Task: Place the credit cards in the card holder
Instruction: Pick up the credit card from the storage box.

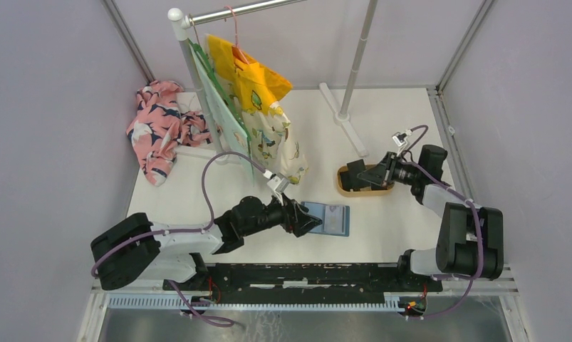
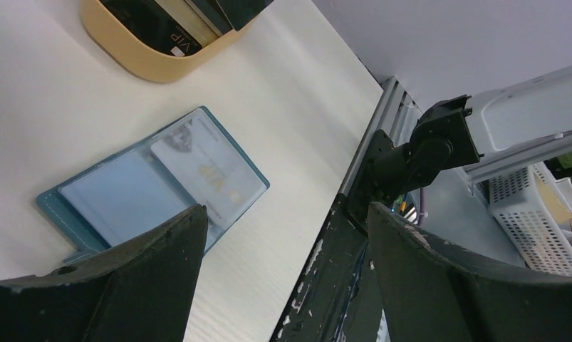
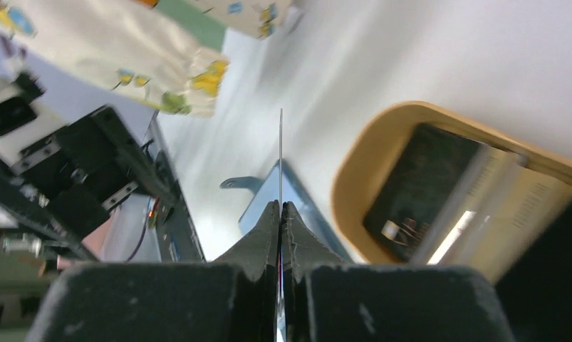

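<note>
**At the tray, card pinched: now carry it cleanly to the slot**

Nearest you, the card holder (image 1: 334, 219) lies open and flat on the table, close to the front rail. One pale card (image 2: 206, 171) shows behind its clear window. Your left gripper (image 1: 308, 219) hangs right at its left end with fingers spread wide, holding nothing. Lower it onto the teal cover to pin it before anything slides in, because a light wallet will likely skate when pushed.

Further out and to the right, your right gripper (image 3: 281, 208) is clamped on a thin card (image 3: 281, 149), seen edge-on. It hangs just above the tan tray (image 3: 382, 125), where more dark credit cards (image 3: 418, 182) lie. Lift clear of the rim, keep the card's long edge level, and approach the free pocket at a shallow angle from the right.

Beyond, the hanging clothes (image 1: 258, 107) sit close to the wallet's far side, so stay low under them.
</note>
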Action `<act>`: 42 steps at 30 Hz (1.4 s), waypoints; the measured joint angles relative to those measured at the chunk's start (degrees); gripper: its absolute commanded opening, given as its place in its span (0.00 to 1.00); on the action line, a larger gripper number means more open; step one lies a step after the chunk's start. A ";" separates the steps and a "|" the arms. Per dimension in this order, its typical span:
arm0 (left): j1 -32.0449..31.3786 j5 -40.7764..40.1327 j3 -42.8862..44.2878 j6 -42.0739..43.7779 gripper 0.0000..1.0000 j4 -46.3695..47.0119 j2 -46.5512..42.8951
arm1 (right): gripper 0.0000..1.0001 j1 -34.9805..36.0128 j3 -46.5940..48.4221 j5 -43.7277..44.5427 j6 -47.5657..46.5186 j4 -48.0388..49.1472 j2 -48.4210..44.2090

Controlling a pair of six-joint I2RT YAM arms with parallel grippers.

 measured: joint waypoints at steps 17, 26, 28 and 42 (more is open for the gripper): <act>6.21 6.36 -4.11 -11.72 0.65 29.00 15.67 | 0.00 21.86 1.55 -11.17 -7.13 0.24 1.18; 8.92 9.62 -4.11 -15.93 0.53 37.05 20.55 | 0.00 25.51 7.30 -14.29 -23.17 -15.28 4.20; 9.31 10.56 -4.11 -16.68 0.47 38.42 21.44 | 0.00 26.05 7.48 -14.43 -25.33 -17.38 4.39; 10.56 15.28 -3.45 -20.22 0.02 44.17 27.82 | 0.24 28.15 7.48 -14.21 -29.57 -21.90 5.25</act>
